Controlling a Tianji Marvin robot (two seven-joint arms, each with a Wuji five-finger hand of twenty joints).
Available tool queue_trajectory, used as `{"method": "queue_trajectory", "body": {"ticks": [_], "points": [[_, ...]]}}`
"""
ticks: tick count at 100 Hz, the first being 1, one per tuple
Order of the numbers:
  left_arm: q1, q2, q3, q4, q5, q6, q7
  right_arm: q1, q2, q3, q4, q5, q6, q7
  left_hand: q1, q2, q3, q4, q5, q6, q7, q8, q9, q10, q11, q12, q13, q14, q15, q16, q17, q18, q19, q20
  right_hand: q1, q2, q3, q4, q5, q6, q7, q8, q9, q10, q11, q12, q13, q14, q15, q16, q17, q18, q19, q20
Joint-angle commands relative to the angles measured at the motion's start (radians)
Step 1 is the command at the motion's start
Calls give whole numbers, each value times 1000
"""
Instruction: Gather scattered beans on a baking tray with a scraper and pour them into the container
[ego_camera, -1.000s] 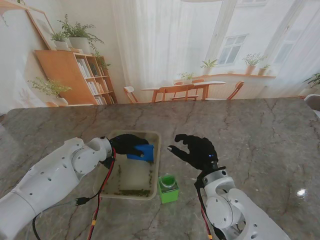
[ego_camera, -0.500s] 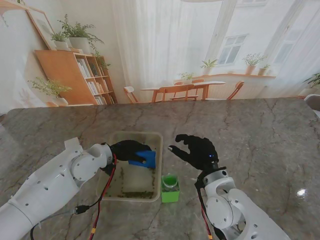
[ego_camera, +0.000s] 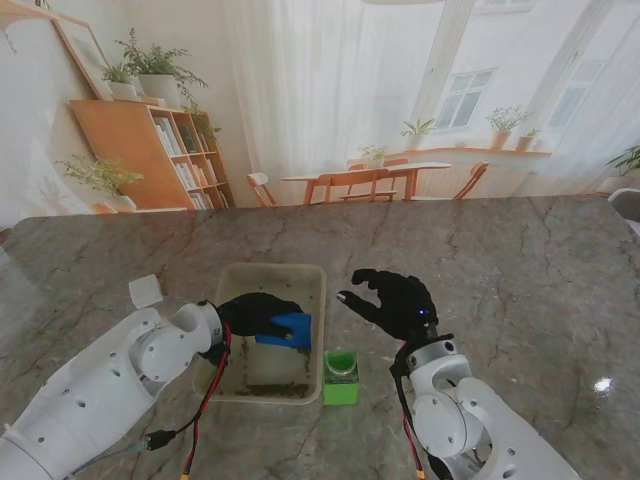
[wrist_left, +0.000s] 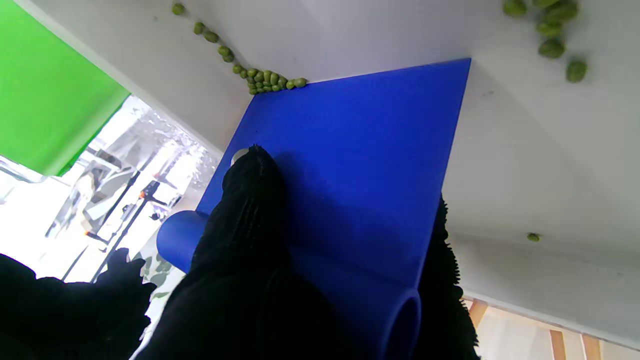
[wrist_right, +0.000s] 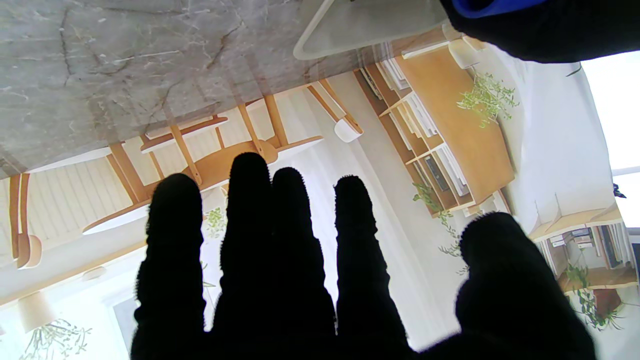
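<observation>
Blue scraper (ego_camera: 286, 328) sat clamped in left hand (ego_camera: 252, 312), blade down in tray (ego_camera: 262, 273), pushing beans (wrist_left: 270, 80) along the wall. Looked stiff, light; rolled handle was the sensible grip. Right hand (ego_camera: 395, 300) hovered empty, fingers apart, beyond green container (ego_camera: 340, 372).

Container (ego_camera: 341, 376) just beside tray (ego_camera: 318, 290); marble right open.

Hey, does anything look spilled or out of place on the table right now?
Nothing stands out. The beans seen are inside the baking tray, the green container stands upright beside it, and the left hand holds the blue scraper.
</observation>
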Motion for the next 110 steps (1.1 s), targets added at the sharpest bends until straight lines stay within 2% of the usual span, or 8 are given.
{"method": "queue_trajectory", "body": {"ticks": [1, 70, 98, 110], "points": [[72, 1, 32, 38, 9, 9, -32, -6, 0, 3, 0, 2, 3, 12, 82, 63, 46, 19, 47, -11, 26, -5, 49, -21, 11, 9, 25, -2, 23, 2, 8, 14, 39, 34, 3, 10, -21, 29, 9, -22, 4, -14, 11, -1, 9, 12, 3, -6, -4, 0, -16, 19, -6, -5], [193, 21, -40, -60, 59, 9, -71, -10, -1, 5, -2, 2, 6, 6, 81, 54, 57, 18, 57, -4, 23, -2, 57, -16, 11, 13, 28, 5, 32, 3, 7, 22, 51, 36, 7, 13, -23, 29, 12, -25, 6, -14, 12, 0, 9, 12, 3, -6, -4, 0, -17, 18, -7, -5], [185, 9, -50, -49, 118, 7, 8, -7, -1, 3, -1, 2, 2, 8, 82, 72, 60, 19, 33, 5, 24, 9, 36, -20, 8, 11, 23, -7, 28, 0, 25, -3, 42, 25, 7, 14, -24, 29, 11, -25, 6, -14, 10, -1, 8, 12, 2, -7, -4, 0, -16, 18, -6, -5], [169, 6, -53, -53, 128, 15, 16, -7, 0, 2, -1, 1, 1, 10, 82, 72, 63, 19, 32, 7, 26, 11, 33, -18, 12, 9, 22, -5, 31, 2, 25, -4, 43, 22, 7, 14, -25, 29, 9, -25, 5, -14, 11, 0, 9, 12, 3, -7, -4, 0, -17, 18, -7, -5]]}}
